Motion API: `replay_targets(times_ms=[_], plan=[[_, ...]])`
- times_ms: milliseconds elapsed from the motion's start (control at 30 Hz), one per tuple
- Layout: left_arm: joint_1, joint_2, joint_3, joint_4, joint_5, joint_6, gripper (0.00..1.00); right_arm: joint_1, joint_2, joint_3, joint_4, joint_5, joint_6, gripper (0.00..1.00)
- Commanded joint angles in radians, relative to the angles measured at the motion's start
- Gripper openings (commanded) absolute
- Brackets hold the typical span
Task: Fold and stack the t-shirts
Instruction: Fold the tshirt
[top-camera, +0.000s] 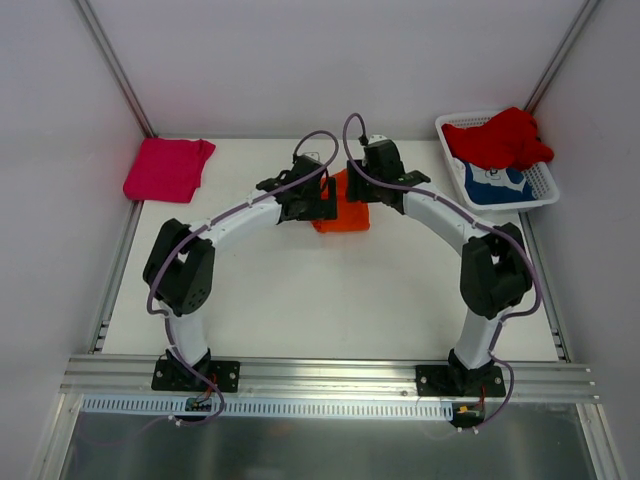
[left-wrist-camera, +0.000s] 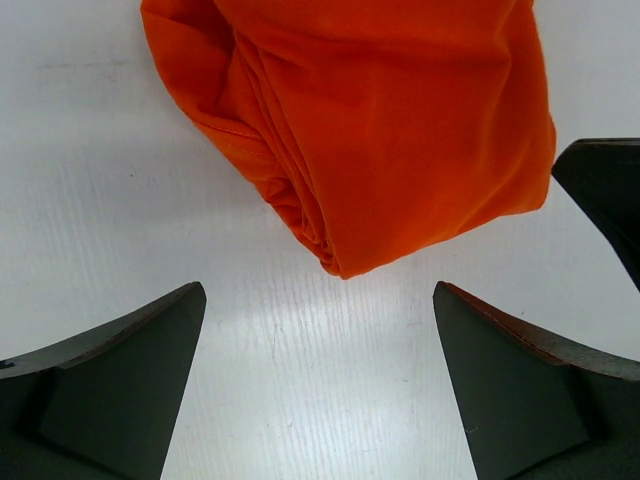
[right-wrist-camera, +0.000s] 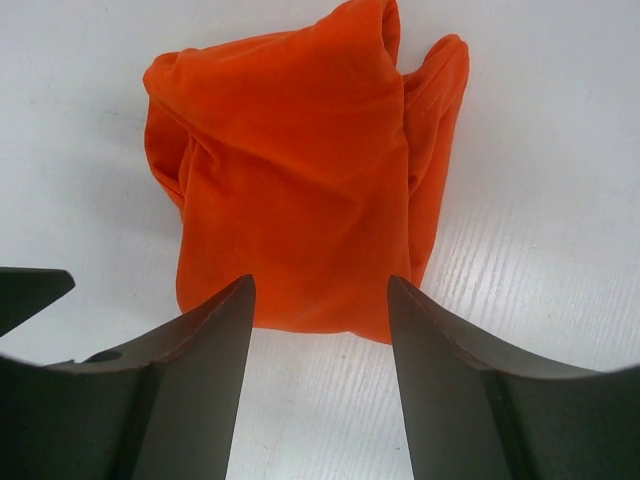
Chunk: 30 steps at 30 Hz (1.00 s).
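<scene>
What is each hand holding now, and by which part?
Nothing is held. The left hand is open, short of the orange t-shirt; the right hand is open over its near edge.

White curved links and bulky black joint housings on left arm (top-camera: 185, 270) and right arm (top-camera: 492, 272) alike. Bolted to black base plates (top-camera: 195, 375), with a purple cable (top-camera: 320, 133) looped along each. Tipped with dark wedge-shaped fingers (left-wrist-camera: 110, 390) on left pincer (left-wrist-camera: 320, 300) and right pincer (right-wrist-camera: 320, 290).
</scene>
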Motion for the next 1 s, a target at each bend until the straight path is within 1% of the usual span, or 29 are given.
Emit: replay_targets(times_ms=[0,133,267,300,367,533,633,700,800,967], plan=[[-0.011,0.046,0.043,-0.006,-0.026,-0.004,0.99,-0.002,0.034,0.042,-0.009,-0.017,-0.008,0.58],[-0.01,0.133,0.136,-0.006,-0.039,0.024,0.99,-0.001,0.075,0.088,-0.017,-0.025,-0.008,0.58],[0.006,0.201,0.224,-0.006,-0.014,0.042,0.99,-0.01,0.129,0.165,-0.046,-0.042,-0.022,0.58],[0.012,0.206,0.23,-0.006,-0.014,0.035,0.99,-0.01,0.162,0.206,-0.066,-0.053,-0.023,0.58],[0.019,0.21,0.235,-0.006,-0.003,0.027,0.99,-0.016,0.192,0.235,-0.09,-0.059,-0.025,0.59],[0.065,0.198,0.212,-0.003,0.021,0.009,0.99,-0.053,0.166,0.173,-0.071,-0.045,-0.025,0.62],[0.104,0.177,0.152,0.027,0.085,-0.019,0.99,-0.088,0.132,0.127,-0.071,-0.024,-0.025,0.64],[0.11,0.165,0.125,0.043,0.077,-0.028,0.99,-0.1,0.112,0.097,-0.068,-0.011,-0.054,0.65],[0.116,0.157,0.088,0.06,0.095,-0.043,0.99,-0.123,0.071,0.045,-0.052,0.004,-0.054,0.65],[0.122,0.175,0.085,0.081,0.13,-0.073,0.99,-0.154,-0.002,-0.031,-0.029,0.01,-0.037,0.65]])
